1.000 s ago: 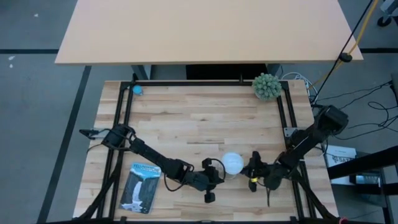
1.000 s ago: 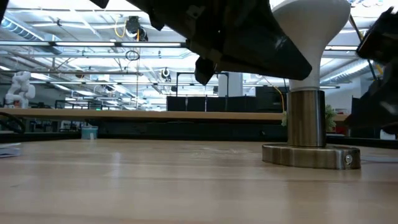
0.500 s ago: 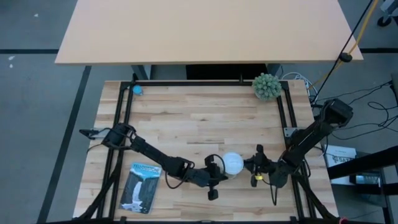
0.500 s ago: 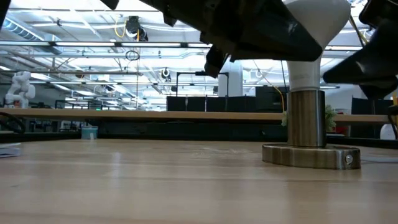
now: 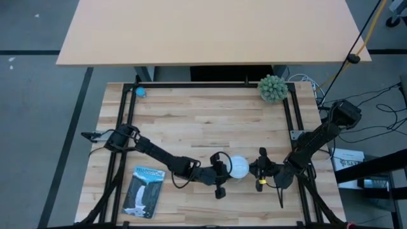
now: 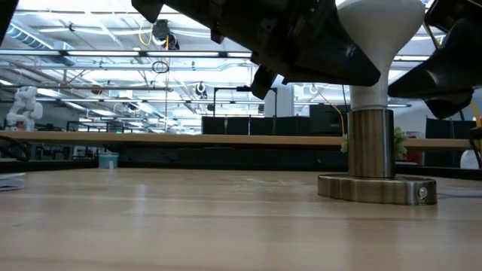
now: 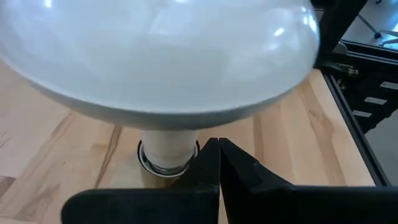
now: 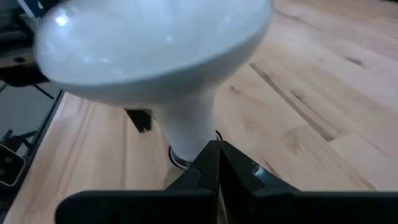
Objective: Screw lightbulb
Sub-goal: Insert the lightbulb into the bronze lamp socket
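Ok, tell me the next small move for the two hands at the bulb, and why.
Probably open the left hand and close it around the lightbulb to turn it. The bulb already stands upright in the brass socket base, yet both hands, the right hand opposite, sit shut beside it, gripping nothing.

The bench point(image 5: 210, 121) lies bare across the middle of the frame, while the lightbulb point(image 5: 238, 166) stands hemmed between left hand point(image 5: 221, 173) and right hand point(image 5: 259, 170) at lower centre.
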